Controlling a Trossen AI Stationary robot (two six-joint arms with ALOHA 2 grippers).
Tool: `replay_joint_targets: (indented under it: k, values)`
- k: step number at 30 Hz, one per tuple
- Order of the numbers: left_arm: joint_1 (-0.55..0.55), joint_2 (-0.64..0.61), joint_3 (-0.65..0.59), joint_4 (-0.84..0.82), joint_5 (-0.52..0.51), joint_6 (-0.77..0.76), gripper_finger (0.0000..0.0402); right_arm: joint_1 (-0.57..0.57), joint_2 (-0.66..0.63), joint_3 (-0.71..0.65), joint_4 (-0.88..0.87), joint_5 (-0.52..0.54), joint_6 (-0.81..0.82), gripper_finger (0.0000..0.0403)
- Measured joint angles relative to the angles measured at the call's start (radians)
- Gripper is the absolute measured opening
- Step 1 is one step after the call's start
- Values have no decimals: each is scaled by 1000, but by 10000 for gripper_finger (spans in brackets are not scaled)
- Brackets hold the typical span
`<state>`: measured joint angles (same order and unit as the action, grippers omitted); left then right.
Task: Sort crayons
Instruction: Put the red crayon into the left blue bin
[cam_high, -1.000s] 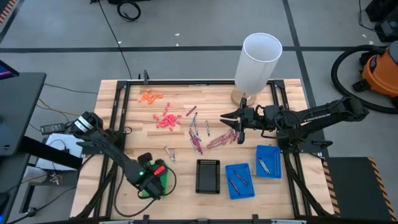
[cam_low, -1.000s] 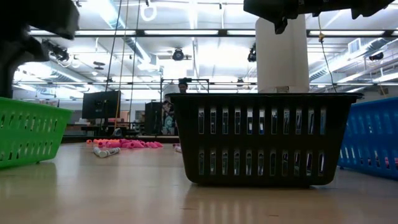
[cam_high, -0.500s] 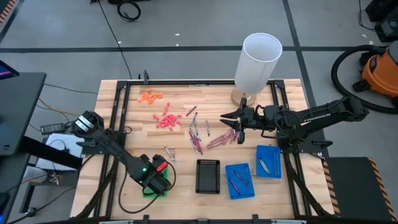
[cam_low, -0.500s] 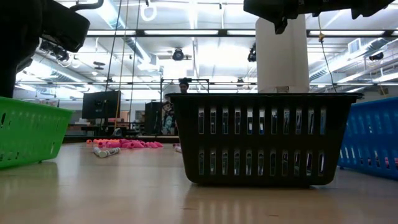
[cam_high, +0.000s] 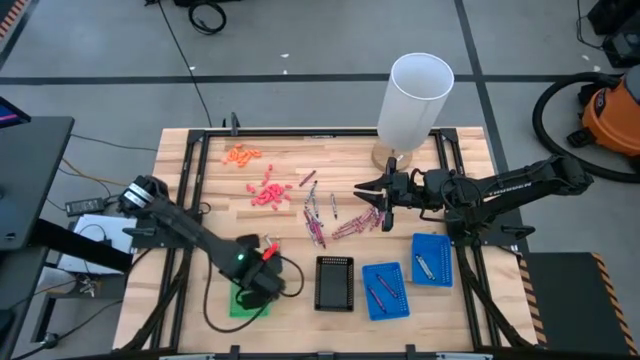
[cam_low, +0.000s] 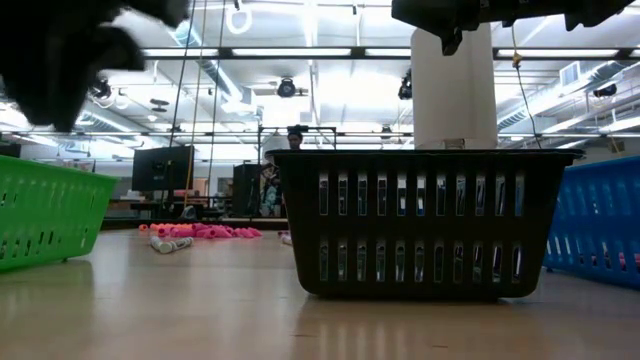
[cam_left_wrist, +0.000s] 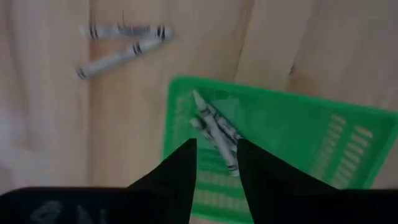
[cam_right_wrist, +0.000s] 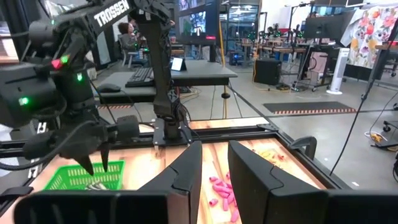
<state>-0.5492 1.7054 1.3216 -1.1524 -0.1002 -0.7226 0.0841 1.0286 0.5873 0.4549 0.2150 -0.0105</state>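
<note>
Crayons lie loose on the wooden table: pinkish-red ones (cam_high: 265, 192), orange ones (cam_high: 242, 154), maroon and silvery-grey ones (cam_high: 325, 215), and two silvery ones (cam_high: 272, 245) that also show in the left wrist view (cam_left_wrist: 121, 43). A green tray (cam_high: 243, 301) holds a few silvery crayons (cam_left_wrist: 214, 127). My left gripper (cam_high: 262, 280) hovers open and empty over the green tray's right part (cam_left_wrist: 214, 158). My right gripper (cam_high: 362, 192) hangs open and empty above the maroon crayons, with the gap between its fingers showing in its wrist view (cam_right_wrist: 214, 168).
A black tray (cam_high: 335, 283) and two blue trays (cam_high: 385, 290) (cam_high: 432, 260) with a few crayons stand near the front edge. A tall white cylinder (cam_high: 415, 100) stands at the far right. A dark cable (cam_high: 215, 320) loops around the green tray.
My left gripper has gone toward the table's right edge, from over the green tray's left part to over its right part, and its wrist has turned. The green tray stays in place. My right arm has kept still.
</note>
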Motion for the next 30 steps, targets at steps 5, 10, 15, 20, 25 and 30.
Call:
replay_joint_targets:
  k: [5, 10, 15, 20, 25, 30]
  values:
    - [55, 0, 34, -28, -117, 267, 123, 1, 0, 0, -17, -1, 1, 87]
    - [114, 0, 10, 4, -314, 506, 123, 1, 0, 0, -48, -1, 9, 87]
    - [211, 0, -42, 124, -332, 731, 123, 1, 0, 0, -73, -1, 19, 87]
    - [308, 0, -103, 295, -330, 907, 123, 1, 0, 0, -111, 0, 45, 87]
    - [406, 0, -129, 456, -269, 1022, 123, 1, 0, 0, -152, 34, 61, 87]
    - [514, 0, -136, 555, -210, 1054, 123, 1, 0, 0, -192, 61, 61, 87]
